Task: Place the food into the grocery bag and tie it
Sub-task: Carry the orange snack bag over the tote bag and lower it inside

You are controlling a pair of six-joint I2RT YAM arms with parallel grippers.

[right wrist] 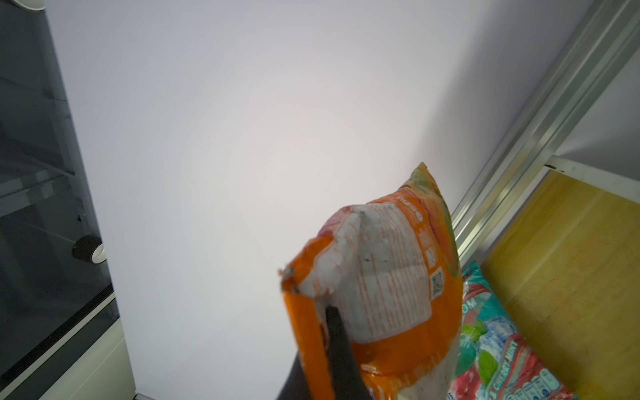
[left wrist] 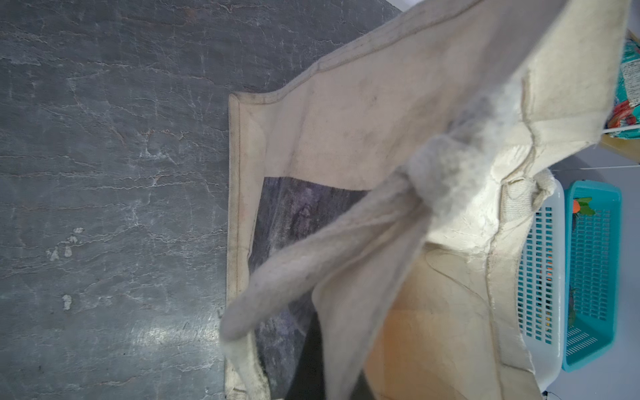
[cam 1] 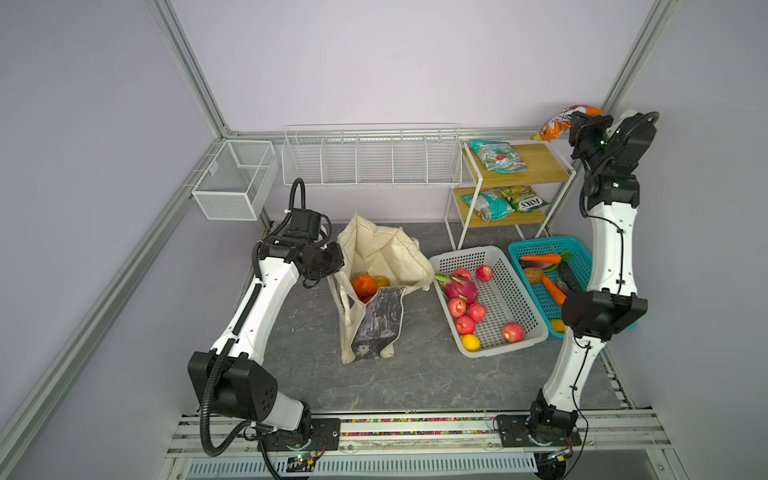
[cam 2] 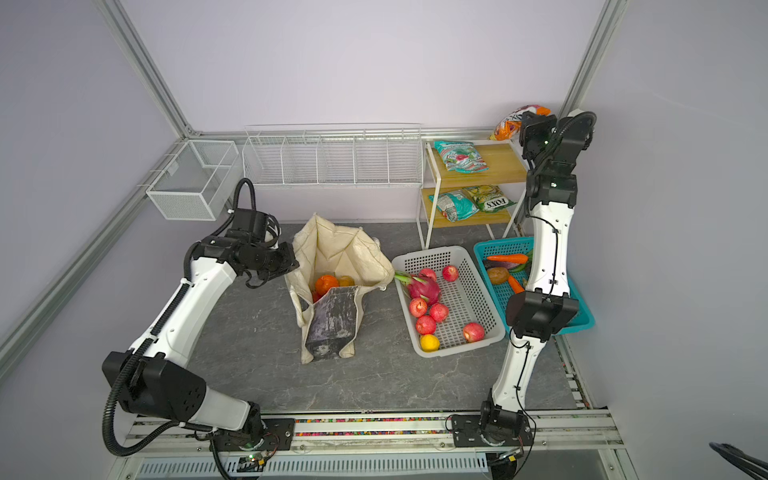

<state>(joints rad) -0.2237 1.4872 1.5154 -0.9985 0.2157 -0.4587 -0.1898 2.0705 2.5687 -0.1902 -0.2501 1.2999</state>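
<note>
The right claw (cam 1: pixel 574 124) is raised high and pinches the orange snack packet (cam 1: pixel 555 120) by one edge. In the right wrist view its black fingers (right wrist: pixel 336 339) clamp the orange border, and the packet stands up beyond them. Below this claw lies the top board of the shelf (cam 1: pixel 544 166), where a teal packet (cam 1: pixel 498 156) rests just beside the held one.

The left claw (cam 1: pixel 332 272) is pressed together on the rim of the grocery bag (cam 1: pixel 382 257), whose mouth gapes open directly beyond it. In the left wrist view cream fabric partly hides the fingers, and a strap (left wrist: pixel 329 263) hangs close to the camera. An orange (cam 1: pixel 365 284) sits inside the bag, a little past this claw. The bag stands on the table (cam 1: pixel 415 374), with its dark marbled panel (cam 1: pixel 380 320) folded outward. The white basket (cam 1: pixel 511 299) of red apples (cam 1: pixel 457 306) lies beyond the bag from the left claw. The teal basket (cam 1: pixel 536 249) lies well below the right claw.
</note>
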